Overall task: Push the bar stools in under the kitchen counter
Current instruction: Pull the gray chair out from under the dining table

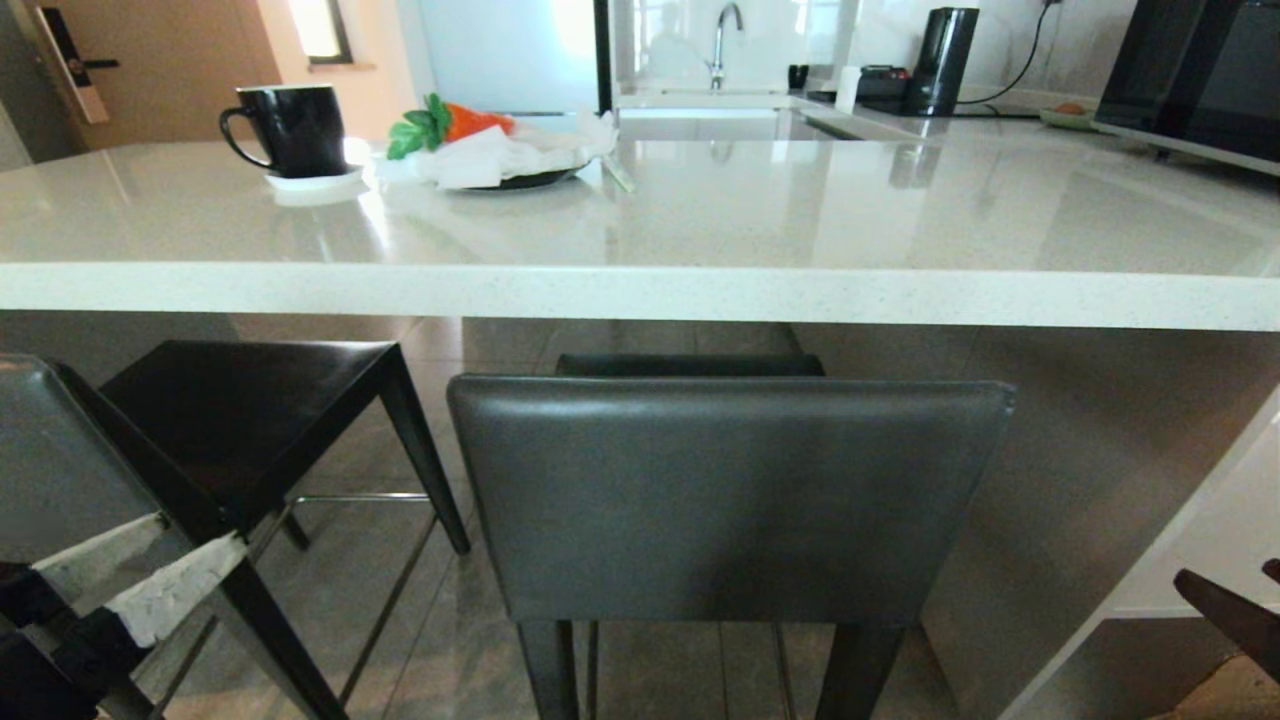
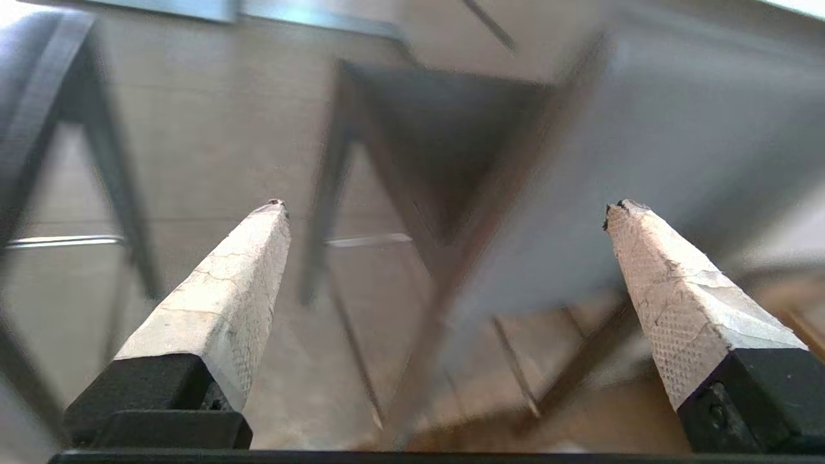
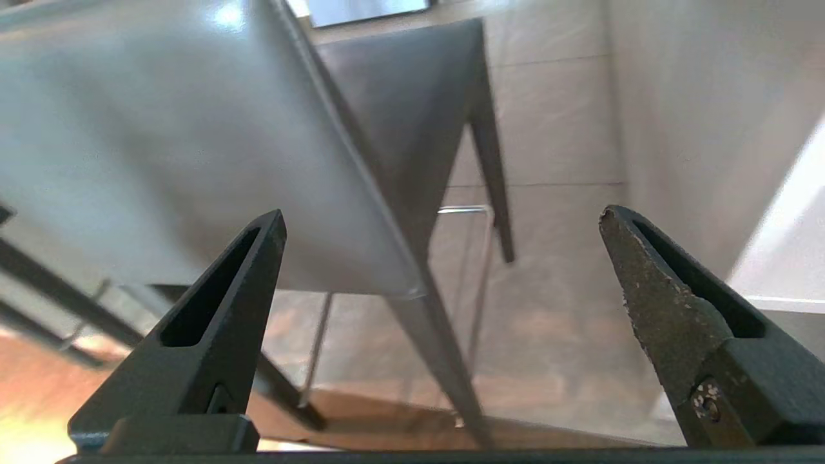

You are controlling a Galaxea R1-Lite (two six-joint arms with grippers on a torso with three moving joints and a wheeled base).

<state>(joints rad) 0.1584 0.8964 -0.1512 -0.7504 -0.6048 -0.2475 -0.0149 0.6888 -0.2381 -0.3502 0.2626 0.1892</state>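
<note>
While both grippers gape empty, the left gripper (image 1: 140, 580) sits nearest the left stool (image 1: 240, 420), angled beside the kitchen counter (image 1: 640, 295).

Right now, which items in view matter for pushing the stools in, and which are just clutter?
Job:
- centre bar stool, backrest facing the camera
- left bar stool
- kitchen counter
- left gripper, fingers open
- right gripper, fingers open

Lying about:
- black mug
- plate with cloth and toy carrot
- kettle
- tap
</note>
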